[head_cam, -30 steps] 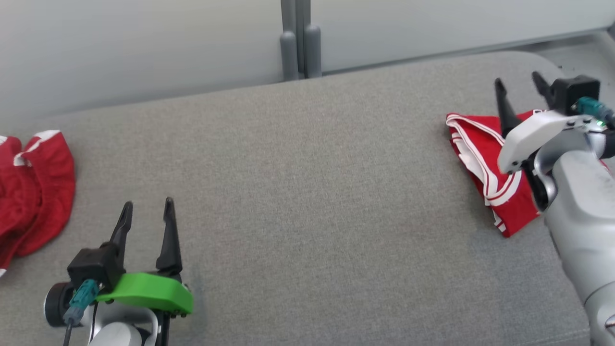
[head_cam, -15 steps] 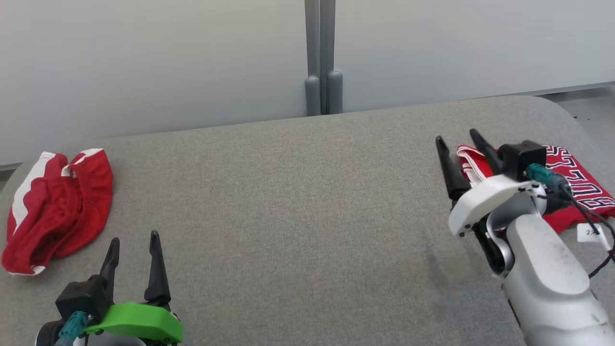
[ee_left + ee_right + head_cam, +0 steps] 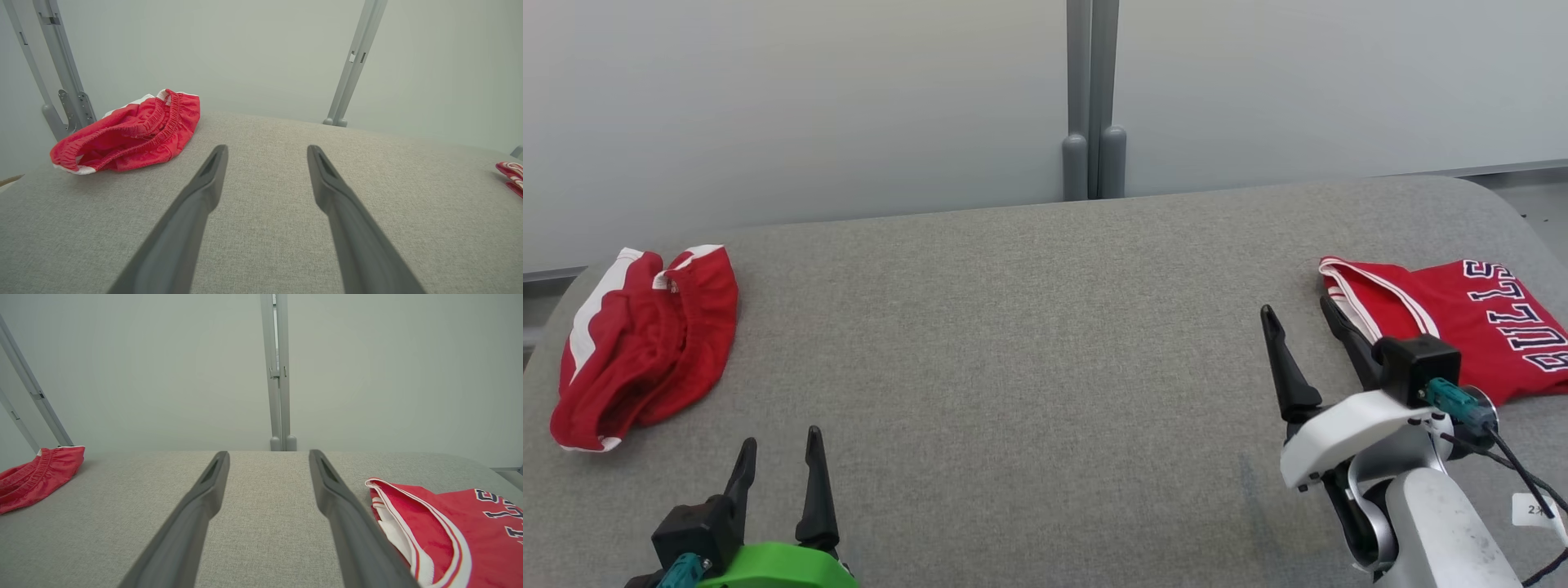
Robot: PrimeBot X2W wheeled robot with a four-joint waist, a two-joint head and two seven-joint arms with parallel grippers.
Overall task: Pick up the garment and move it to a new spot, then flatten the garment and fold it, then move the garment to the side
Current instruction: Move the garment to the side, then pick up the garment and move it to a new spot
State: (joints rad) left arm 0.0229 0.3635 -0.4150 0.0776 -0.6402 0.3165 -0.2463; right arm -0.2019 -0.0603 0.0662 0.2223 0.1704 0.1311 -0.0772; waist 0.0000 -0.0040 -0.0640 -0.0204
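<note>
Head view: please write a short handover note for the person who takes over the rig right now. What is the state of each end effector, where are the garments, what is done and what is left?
Left end effector: open, holding nothing, over the front left of the grey table.
Right end effector: open, holding nothing, by the left edge of the folded red jersey.
Jersey: lies flat and folded at the table's right side; it looks finished.
Red shorts: crumpled at the table's left end, not yet flattened or folded.
Left to do, probably: pick up the shorts, move, flatten, fold, set aside.
</note>
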